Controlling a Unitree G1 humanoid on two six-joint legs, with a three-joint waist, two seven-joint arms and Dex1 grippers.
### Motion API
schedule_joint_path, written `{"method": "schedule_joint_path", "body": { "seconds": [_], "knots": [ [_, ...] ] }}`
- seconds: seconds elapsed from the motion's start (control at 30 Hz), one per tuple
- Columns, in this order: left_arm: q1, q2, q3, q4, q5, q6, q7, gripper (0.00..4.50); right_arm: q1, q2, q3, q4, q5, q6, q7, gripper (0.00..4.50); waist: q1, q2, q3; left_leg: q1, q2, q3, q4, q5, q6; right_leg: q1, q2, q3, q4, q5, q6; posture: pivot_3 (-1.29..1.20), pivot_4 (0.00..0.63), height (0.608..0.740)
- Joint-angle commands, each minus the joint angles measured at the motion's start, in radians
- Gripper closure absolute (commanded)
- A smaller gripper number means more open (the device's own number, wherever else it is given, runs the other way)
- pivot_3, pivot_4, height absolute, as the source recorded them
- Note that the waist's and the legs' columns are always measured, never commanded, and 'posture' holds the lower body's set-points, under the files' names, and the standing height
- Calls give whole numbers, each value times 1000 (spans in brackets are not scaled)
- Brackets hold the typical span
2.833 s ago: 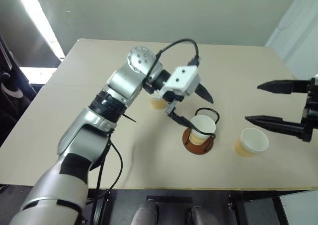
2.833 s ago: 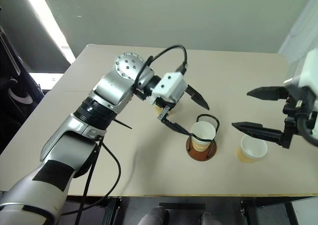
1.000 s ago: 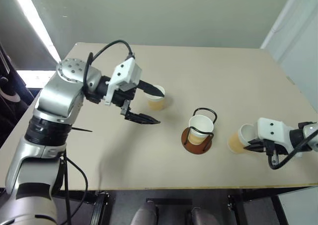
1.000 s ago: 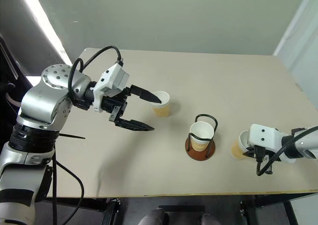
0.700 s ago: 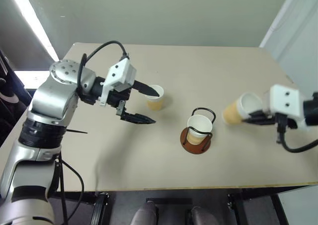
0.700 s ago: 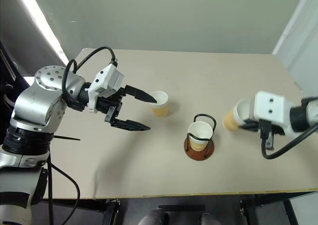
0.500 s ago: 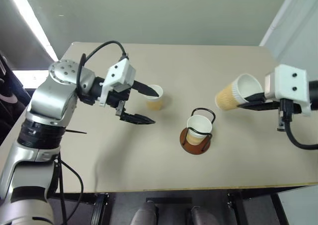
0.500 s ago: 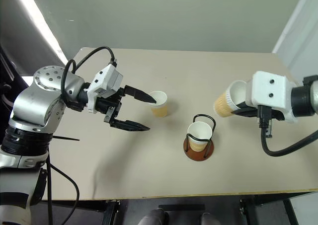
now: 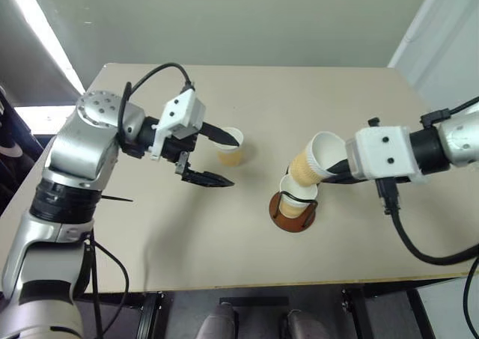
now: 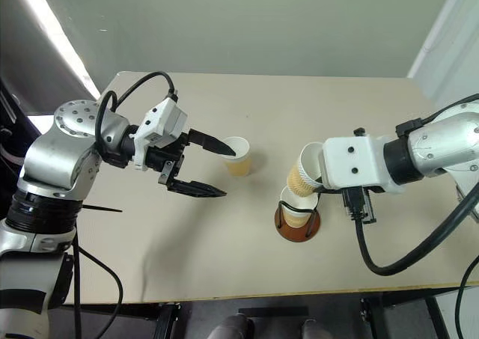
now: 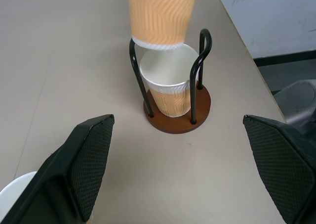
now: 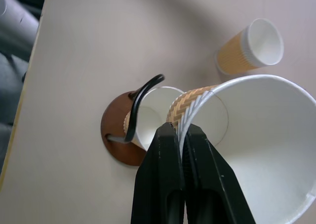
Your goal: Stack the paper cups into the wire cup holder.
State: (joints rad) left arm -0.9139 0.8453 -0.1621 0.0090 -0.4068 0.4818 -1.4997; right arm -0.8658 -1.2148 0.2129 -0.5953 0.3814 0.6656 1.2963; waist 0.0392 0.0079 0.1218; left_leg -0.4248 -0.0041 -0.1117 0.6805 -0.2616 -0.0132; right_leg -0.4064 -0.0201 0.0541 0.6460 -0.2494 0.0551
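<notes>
Currently, second cup going in. Wire cup holder [image 9: 293,206]: on the table [image 9: 337,114], one cup [image 11: 169,88] already seated inside. Right gripper [image 12: 180,135]: pinched shut on the rim of a carried cup [image 9: 315,159], tilted, directly above the holder. Left gripper [image 9: 217,158]: wide open, empty, beside the third cup [image 9: 230,146], well left of the holder. Next: straighten the carried cup, lower it into the seated one, release.

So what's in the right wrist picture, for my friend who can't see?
The right gripper pinches the rim of a paper cup, tilted above another cup in the wire cup holder. A third cup stands farther off on the table.
</notes>
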Motion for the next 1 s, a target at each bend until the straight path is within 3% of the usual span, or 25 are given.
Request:
{"method": "schedule_joint_path", "body": {
  "seconds": [0.03, 0.3, 0.77, 1.0],
  "knots": [
    [-26, 1, 19, -12, -2, -8, -2, 0, 20, -5, -8, -8, -37, -34, 10, 4455, 0, 0, 0, 0, 0, 0, 0, 0, 0, 0, 0, 0, 0, 0, 0, 0, 150, 740],
    [-30, 0, 13, -25, -1, -3, -6, 0, 69, 14, -3, -24, -55, -48, 23, 4455, -2, 0, 0, 0, 1, 3, 0, 0, 0, -1, 0, 2, 0, 0, 0, 0, 150, 740],
    [-36, -6, 8, -16, 7, -8, -13, 0, 19, 89, 49, 17, -123, -50, 34, 4455, -5, 0, 0, 0, 1, 4, 0, 0, 1, -2, 0, 2, 1, 0, 0, 0, 150, 740],
    [-32, -6, 11, -21, 4, -6, -15, 0, 27, 86, 37, 7, -135, -46, 42, 2138, -5, 0, 0, 0, 1, 4, 0, 0, 1, -2, 0, 2, 1, 0, 0, 0, 150, 740]
  ]
}}
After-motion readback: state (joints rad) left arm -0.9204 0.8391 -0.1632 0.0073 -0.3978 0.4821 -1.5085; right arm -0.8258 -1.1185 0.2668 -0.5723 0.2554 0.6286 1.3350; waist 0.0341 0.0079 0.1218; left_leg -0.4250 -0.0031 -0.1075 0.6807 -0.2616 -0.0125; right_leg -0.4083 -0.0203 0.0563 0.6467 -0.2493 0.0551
